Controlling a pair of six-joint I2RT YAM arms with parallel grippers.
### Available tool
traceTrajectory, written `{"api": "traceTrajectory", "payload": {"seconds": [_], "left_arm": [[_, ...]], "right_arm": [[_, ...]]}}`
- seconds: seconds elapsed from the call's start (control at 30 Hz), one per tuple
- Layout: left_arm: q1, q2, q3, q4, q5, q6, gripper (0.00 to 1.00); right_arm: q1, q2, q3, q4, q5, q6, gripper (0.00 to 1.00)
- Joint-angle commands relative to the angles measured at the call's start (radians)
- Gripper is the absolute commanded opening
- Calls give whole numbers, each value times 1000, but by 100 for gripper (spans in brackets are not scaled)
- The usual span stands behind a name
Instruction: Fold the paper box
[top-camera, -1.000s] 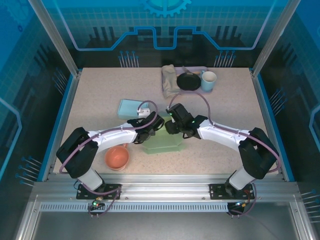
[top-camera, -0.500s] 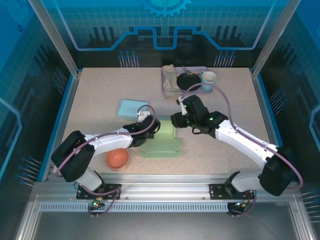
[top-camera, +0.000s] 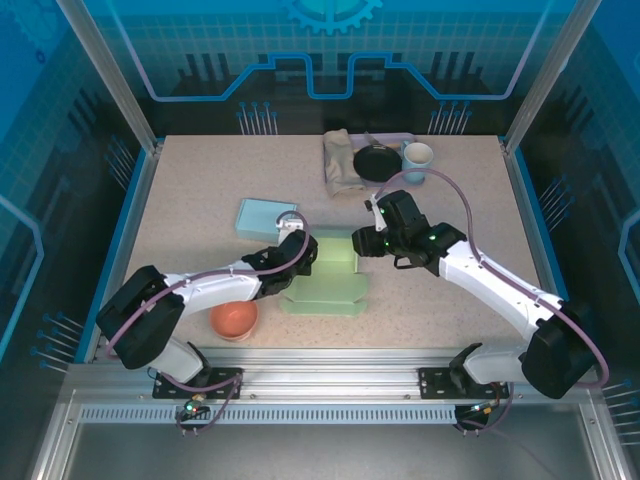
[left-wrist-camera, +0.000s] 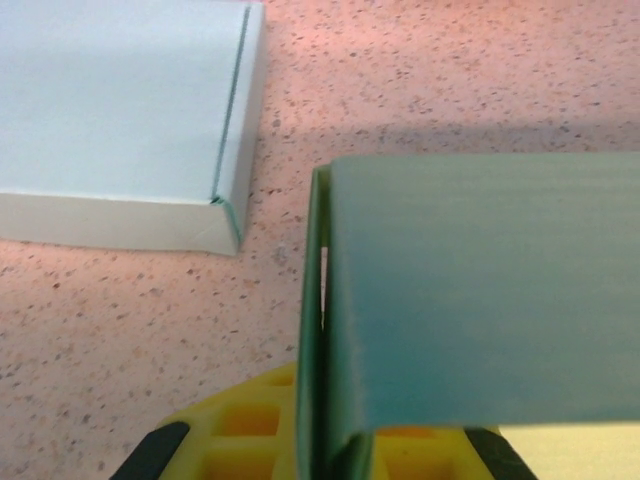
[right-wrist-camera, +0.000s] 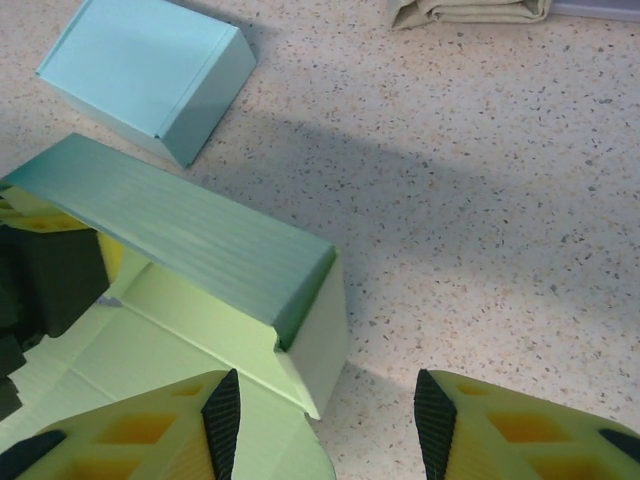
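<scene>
1) paper box (left-wrist-camera: 480, 290): cut by left and bottom edges. 2) blue box (left-wrist-camera: 110, 110): cropped top-left. 3) cloth (right-wrist-camera: 470, 12): cropped at top.

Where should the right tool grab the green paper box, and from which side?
Probably the free end of the upright wall of the green paper box, coming from the right. That wall is narrow and stands up, so the open right tool could straddle it. The left tool pinches the other end, so that side is taken.
</scene>
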Motion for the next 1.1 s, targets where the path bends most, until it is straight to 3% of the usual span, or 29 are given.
{"api": "traceTrajectory", "payload": {"seconds": [0.0, 0.63, 0.83, 0.93, 1.07], "left_arm": [[-11, 3, -35, 170, 48, 93, 9], [-29, 127, -86, 401, 67, 196, 8], [-65, 181, -101, 468, 69, 304, 8], [-73, 182, -98, 468, 114, 354, 9], [-72, 146, -50, 375, 254, 466, 12]], "right_arm": [[2, 22, 45, -31, 19, 15, 52], [-42, 68, -132, 25, 3, 77, 51], [-45, -17, -93, -23, 4, 76, 51], [-52, -46, -36, -91, 37, 36, 51], [-56, -84, 17, -171, 107, -21, 51]]}}
